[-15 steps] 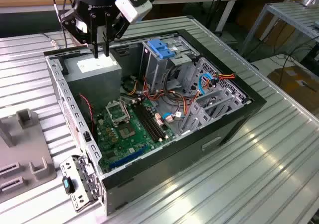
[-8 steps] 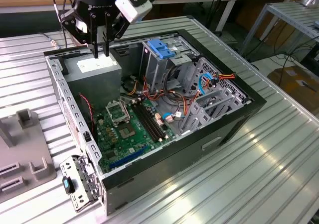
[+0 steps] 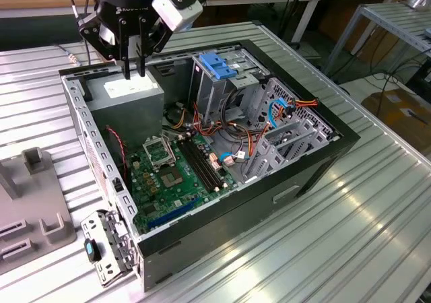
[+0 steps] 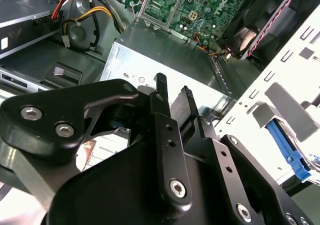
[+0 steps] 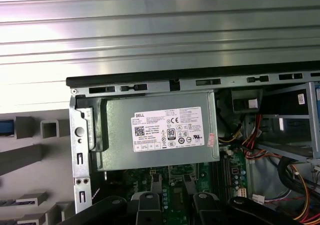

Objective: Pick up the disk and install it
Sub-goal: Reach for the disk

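Though nothing sits between them, the two black fingers (image 4: 162, 115) stand a little apart and parallel, so the gripper (image 3: 135, 74) hangs empty just above the power supply (image 3: 131, 91), near a corner of the open computer case (image 3: 283, 188). Just beside the power supply, toward the exterior view's left, rises the perforated rear wall (image 3: 87, 138) of the case, which stands between the gripper and the grey fixture (image 3: 34, 212) on the ribbed metal table (image 3: 363, 209). Inside the case lies the green motherboard (image 3: 168, 175). Toward the exterior view's right stand the grey drive cage (image 3: 212, 91) with its blue latch (image 3: 219, 64) and a tangle of coloured cables (image 3: 246, 148). Of the disk (image 5: 4, 127), what seems to be a blue rail is a sliver cut by the frame edge in the first wrist view. It sits on the fixture outside the rear wall, well apart from the gripper; which way it points and how its long axis runs I cannot tell
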